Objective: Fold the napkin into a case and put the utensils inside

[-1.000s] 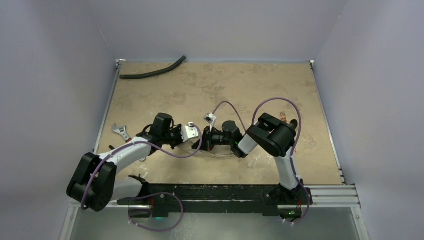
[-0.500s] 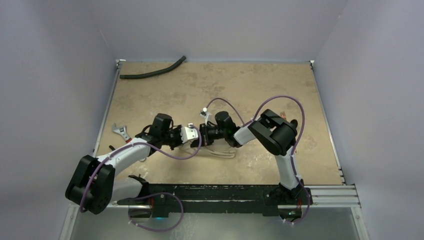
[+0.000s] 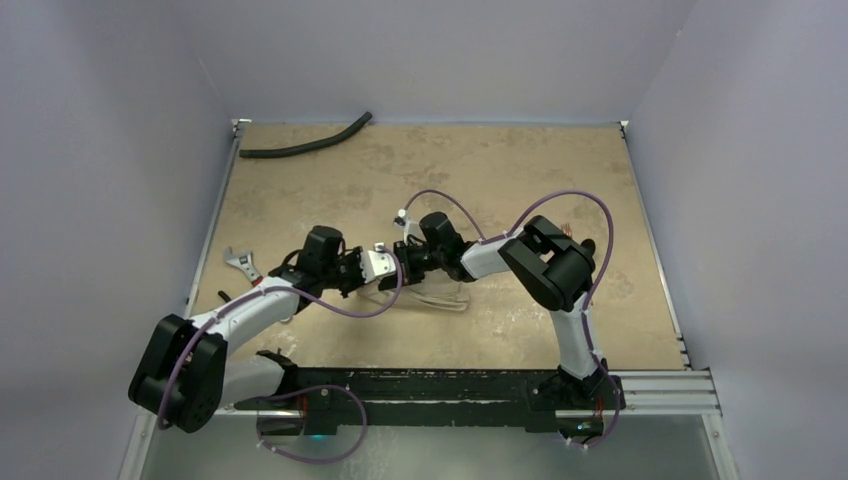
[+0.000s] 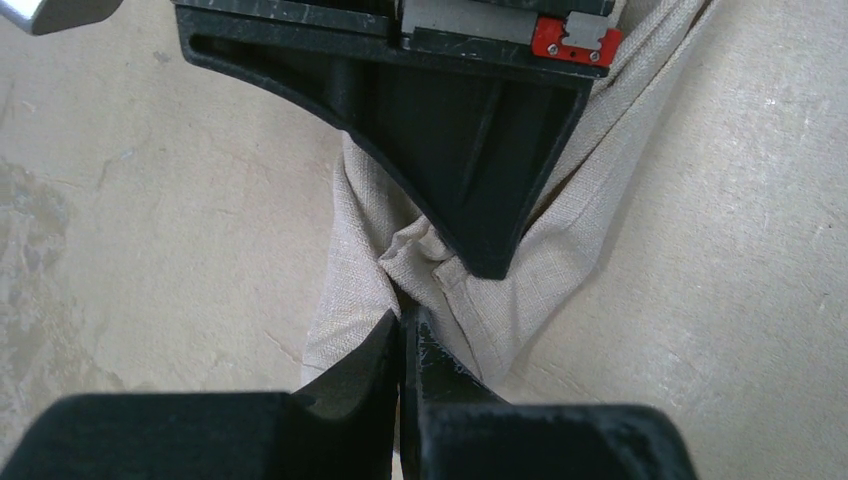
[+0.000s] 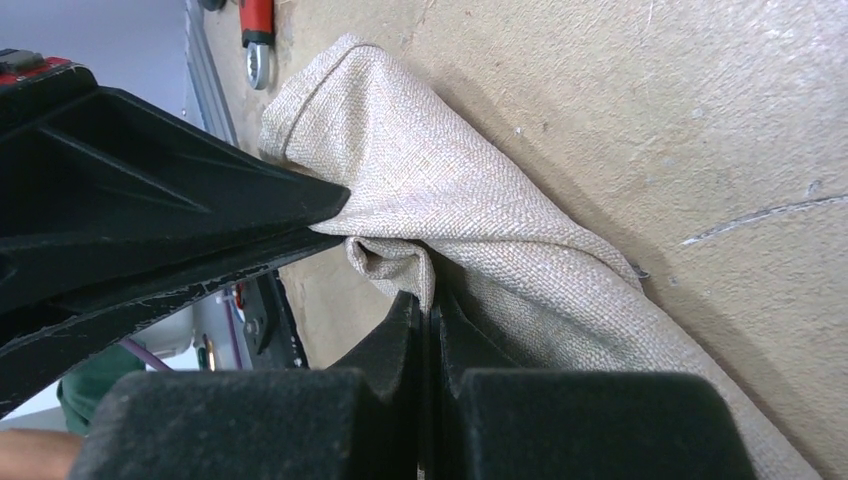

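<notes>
As things stand: the napkin (image 4: 560, 240) lies bunched on the table (image 4: 760, 300) near its middle, gathered into a narrow strip and not yet a flat case.
Left gripper (image 4: 405, 325): clenched on a puckered fold of the cloth, its fingers pressed together with fabric between them.
Right gripper (image 5: 432, 305): clamped on the same pucker from the opposite side. The two sets of fingertips sit just beside each other.
Step in hand: probably a re-grip or handover in the middle of the folding.
Risk, collision: with the grippers this close, a sideways move by either arm may strike the other's finger.
Risk, tug: if both pull apart while clamped, the cloth goes taut and either slides out of one grip or undoes the folds already made.
Risk, slip: each holds only a small wad at the fingertips, so a quick lift could let it drop.
Risk, early release: if one lets go before the other has a firm layer, the strip may collapse crooked and close the pouch mouth.
Risk, cable: the purple cable (image 3: 440, 197) loops just above the meeting point and could snag.
Utensils: not clearly visible, so their reach cannot be judged.
Wrench (image 3: 243, 264) and hose (image 3: 305, 145): well apart, no hazard.
</notes>
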`<state>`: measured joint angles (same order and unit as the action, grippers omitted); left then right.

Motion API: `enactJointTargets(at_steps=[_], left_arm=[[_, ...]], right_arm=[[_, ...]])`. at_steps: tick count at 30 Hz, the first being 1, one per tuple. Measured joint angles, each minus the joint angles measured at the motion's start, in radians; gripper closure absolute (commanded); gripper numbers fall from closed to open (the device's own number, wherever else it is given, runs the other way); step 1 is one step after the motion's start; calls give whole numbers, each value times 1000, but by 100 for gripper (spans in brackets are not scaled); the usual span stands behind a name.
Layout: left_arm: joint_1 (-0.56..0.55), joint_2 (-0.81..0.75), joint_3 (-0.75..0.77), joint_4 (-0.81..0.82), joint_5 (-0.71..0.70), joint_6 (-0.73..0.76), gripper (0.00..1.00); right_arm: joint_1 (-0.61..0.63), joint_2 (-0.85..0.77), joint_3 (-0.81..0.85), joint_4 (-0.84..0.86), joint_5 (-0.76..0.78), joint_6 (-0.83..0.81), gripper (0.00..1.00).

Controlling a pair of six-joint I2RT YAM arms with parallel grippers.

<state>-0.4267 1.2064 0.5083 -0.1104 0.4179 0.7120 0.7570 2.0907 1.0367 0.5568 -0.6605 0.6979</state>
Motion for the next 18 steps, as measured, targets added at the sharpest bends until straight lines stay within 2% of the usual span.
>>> enactJointTargets(at_steps=[8,18], left_arm=[[0,-23,0,13,-34,-29,100],[-4,-42,-2,-3,-6,-11,100]], right_arm=[[0,0,-2,-6,8,-5,100],[2,1,55,-120,6,-29,100]])
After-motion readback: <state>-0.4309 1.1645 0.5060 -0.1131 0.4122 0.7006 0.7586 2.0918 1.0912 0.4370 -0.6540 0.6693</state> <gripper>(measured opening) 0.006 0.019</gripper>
